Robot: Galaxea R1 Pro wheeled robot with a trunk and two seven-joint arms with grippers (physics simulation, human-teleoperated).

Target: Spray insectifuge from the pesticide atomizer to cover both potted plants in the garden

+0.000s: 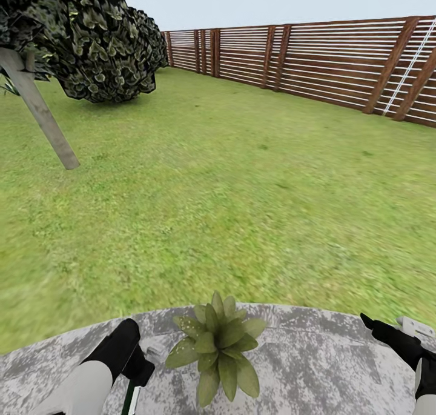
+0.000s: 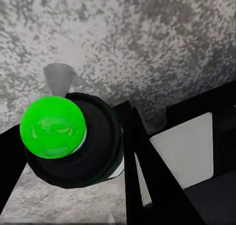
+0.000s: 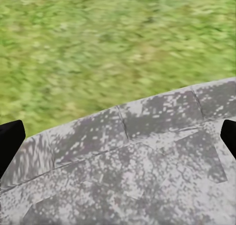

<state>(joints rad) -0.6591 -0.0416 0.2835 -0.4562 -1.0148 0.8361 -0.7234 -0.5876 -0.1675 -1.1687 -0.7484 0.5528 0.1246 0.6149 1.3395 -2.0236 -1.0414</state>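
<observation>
Atomizer (image 2: 69, 141) sits clamped in my left pincer (image 1: 138, 366), just beside potted plant (image 1: 217, 348) on patio (image 1: 339, 366). Right pincer (image 3: 118, 136) spread wide, empty. I'd aim nozzle across leaves w/ slow sweeps.

The right gripper (image 3: 118, 141) looks down past its two black fingertips (image 3: 10, 141), which sit at opposite edges of the frame with a wide gap between them and nothing in it. Beneath lies a grey stone patio (image 3: 137, 176), mottled light and dark, with thin seams dividing its slabs (one seam follows the curve of the rim). Beyond the patio's curved edge spreads green lawn (image 3: 108, 43), blurred and patchy.
</observation>
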